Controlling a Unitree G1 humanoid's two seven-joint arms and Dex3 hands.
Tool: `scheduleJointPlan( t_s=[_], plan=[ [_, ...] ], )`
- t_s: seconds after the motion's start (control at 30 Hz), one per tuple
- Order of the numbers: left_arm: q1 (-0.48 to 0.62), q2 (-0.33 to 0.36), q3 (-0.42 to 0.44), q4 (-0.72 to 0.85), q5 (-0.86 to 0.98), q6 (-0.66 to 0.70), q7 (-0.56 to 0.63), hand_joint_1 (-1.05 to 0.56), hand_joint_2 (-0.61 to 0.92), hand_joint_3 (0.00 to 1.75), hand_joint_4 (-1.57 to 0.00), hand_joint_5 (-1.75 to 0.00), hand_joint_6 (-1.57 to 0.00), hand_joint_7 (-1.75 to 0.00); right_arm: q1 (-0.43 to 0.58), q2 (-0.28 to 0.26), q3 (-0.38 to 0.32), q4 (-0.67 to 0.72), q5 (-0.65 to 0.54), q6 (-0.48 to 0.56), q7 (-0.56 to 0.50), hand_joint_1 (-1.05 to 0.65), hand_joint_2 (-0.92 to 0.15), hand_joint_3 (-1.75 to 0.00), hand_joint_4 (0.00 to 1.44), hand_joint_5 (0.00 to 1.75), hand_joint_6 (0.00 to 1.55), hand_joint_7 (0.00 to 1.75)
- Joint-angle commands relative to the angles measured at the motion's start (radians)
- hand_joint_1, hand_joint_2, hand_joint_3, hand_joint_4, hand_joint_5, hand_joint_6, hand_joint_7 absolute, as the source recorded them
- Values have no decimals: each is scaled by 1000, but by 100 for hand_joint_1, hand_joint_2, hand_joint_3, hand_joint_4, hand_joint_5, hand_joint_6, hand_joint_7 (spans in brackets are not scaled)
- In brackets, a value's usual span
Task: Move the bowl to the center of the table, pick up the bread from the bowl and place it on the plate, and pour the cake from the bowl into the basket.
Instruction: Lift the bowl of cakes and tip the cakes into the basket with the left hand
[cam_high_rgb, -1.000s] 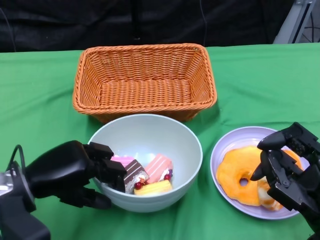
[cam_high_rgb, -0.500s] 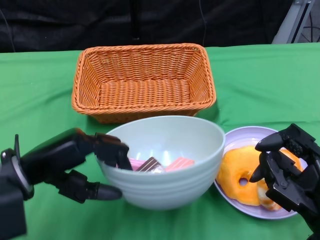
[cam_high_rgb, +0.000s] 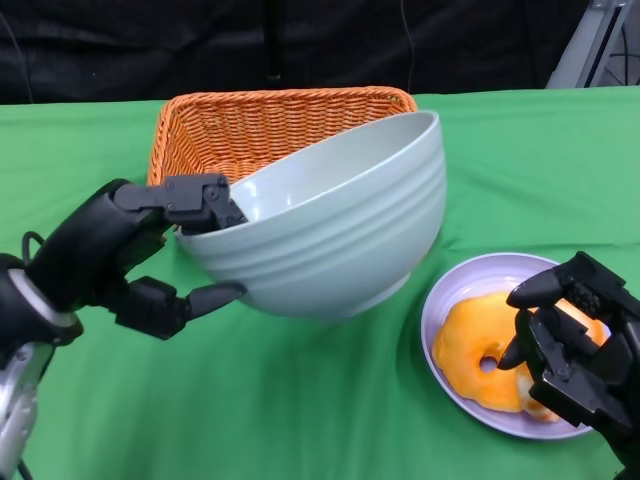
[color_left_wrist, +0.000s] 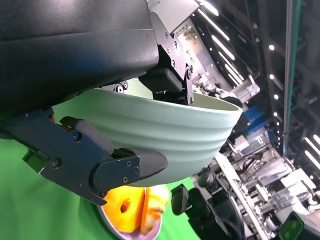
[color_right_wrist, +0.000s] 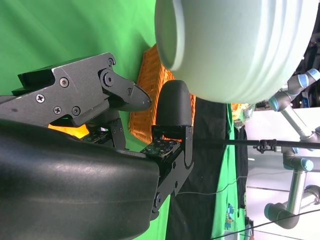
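Observation:
My left hand (cam_high_rgb: 150, 250) grips the pale green bowl (cam_high_rgb: 330, 225) by its left rim and holds it in the air, tilted away from me with its mouth toward the orange wicker basket (cam_high_rgb: 215, 125) behind it. The bowl's inside is hidden, so the cake pieces cannot be seen. In the left wrist view the bowl (color_left_wrist: 160, 132) sits between my fingers (color_left_wrist: 100, 165). The orange ring-shaped bread (cam_high_rgb: 480, 350) lies on the lilac plate (cam_high_rgb: 445, 290) at the right. My right hand (cam_high_rgb: 575, 345) hovers over the plate's near right side, fingers curled and apart, holding nothing.
A green cloth covers the table (cam_high_rgb: 300, 400). A black backdrop runs behind the basket. In the right wrist view the bowl (color_right_wrist: 235, 45) hangs above the basket (color_right_wrist: 150, 95), with robot-arm equipment beyond the table.
My left hand has lifted the bowl off the table and tipped it up toward the basket, hiding the cakes inside. The right hand has stayed over the plate.

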Motion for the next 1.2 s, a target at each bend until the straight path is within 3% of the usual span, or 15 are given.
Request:
scheduleJointPlan(
  t_s=[0.03, 0.43, 0.73, 0.93, 1.2],
  plan=[
    [-51, -31, 57, 32, 59, -6, 2, -11, 66, 93, -74, -163, -71, -128, -3, -9, -2, 11, 4, -8, 2, -5, -78, -83, 57, 175, 47, 151],
    [-250, -137, 149, 303, 286, -100, 62, -14, 81, 65, -78, -152, -79, -115, -7, -10, 8, 49, -8, -42, 17, -5, -78, -82, 58, 175, 48, 152],
    [-367, -217, 183, 439, 323, -93, 119, -22, 88, 48, -82, -145, -83, -106, -9, -14, 8, 66, -8, -48, 28, -5, -77, -83, 57, 175, 47, 152],
    [-416, -264, 193, 487, 338, -50, 162, -23, 81, 60, -84, -138, -86, -102, -7, -15, 8, 69, -6, -45, 29, -6, -77, -83, 54, 175, 45, 151],
    [-479, -346, 217, 531, 319, 112, 203, -23, 67, 82, -85, -140, -86, -102, -1, -12, 17, 61, -1, -35, 34, -5, -77, -84, 55, 175, 45, 152]
  ],
)
